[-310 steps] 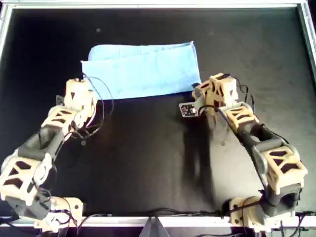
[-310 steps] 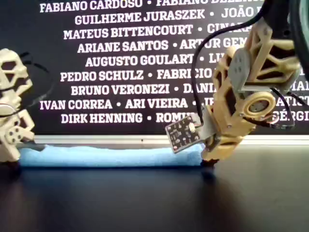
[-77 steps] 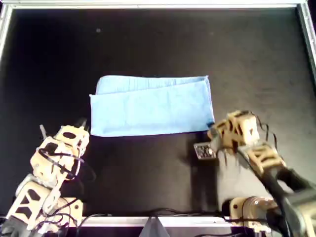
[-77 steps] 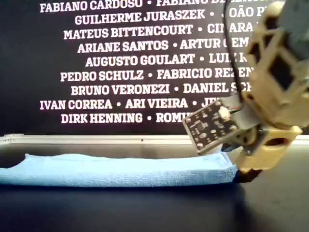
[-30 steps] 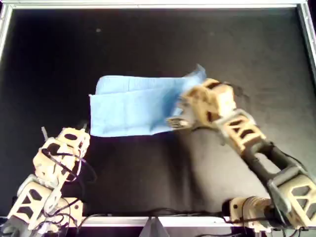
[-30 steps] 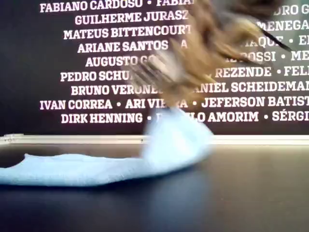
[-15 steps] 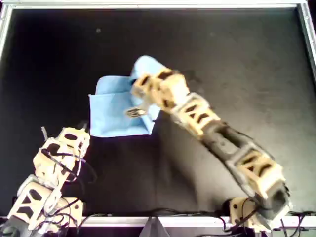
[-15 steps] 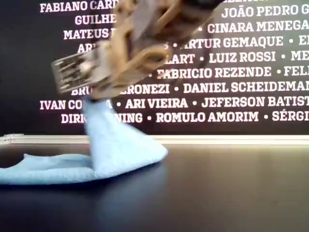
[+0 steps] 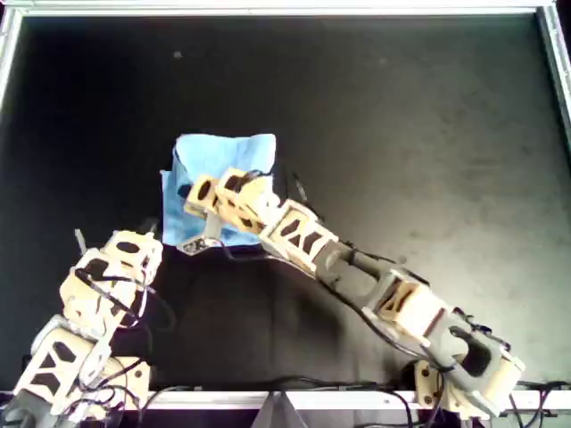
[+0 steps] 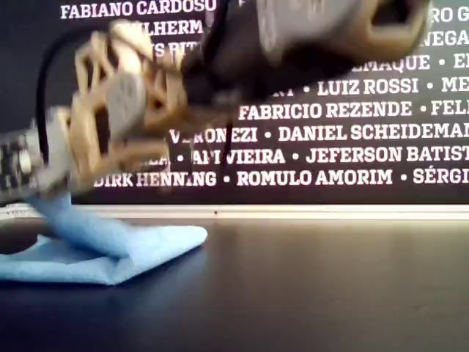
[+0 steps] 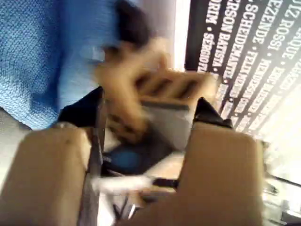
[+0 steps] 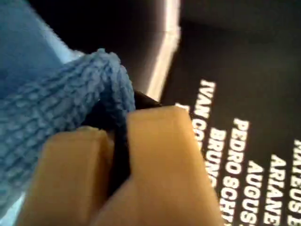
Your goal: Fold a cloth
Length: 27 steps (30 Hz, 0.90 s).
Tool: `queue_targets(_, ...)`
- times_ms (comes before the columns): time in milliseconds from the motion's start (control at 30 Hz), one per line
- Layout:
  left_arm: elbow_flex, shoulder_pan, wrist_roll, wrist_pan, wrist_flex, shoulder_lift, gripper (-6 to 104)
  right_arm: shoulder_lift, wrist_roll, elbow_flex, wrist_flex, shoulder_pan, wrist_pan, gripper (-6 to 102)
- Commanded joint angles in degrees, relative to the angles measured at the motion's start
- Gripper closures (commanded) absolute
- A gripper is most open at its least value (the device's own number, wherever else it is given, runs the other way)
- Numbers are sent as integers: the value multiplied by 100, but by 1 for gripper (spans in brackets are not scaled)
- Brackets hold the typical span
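Pinching a bunched edge of the cloth (image 9: 223, 156), my second gripper (image 9: 198, 198) is clamped tight on it above the tabletop's (image 9: 428, 134) left half. My first gripper (image 9: 120, 250) waits nearby; its opening cannot be told.

We see a black table (image 9: 428, 125) with a silver rim carrying only the light blue cloth (image 9: 227, 152), one edge lifted off it into our second gripper's (image 9: 198, 203) jaws.
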Motion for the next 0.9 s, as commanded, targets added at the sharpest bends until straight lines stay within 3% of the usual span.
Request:
queue_targets(0,-123,-35,35,-53,-70,114,30,0,35,-668,-316,53,-35,71)
queue_targets(133,-114,-35,35,-53,-70,114,30,141,35,-545,-237,-26,-35,49)
queue_targets(200,-114,-35,35,-53,-70,114,30,167,35,-668,-220,-35,-35,44)
queue_targets(433,-114,-35,35,-53,-70,114,30,844,35,-492,-88,-62,-35,44)
queue_targets(867,-132,-35,35,-53,-70,114,30,1459,35,-501,1846,26,-79,43)
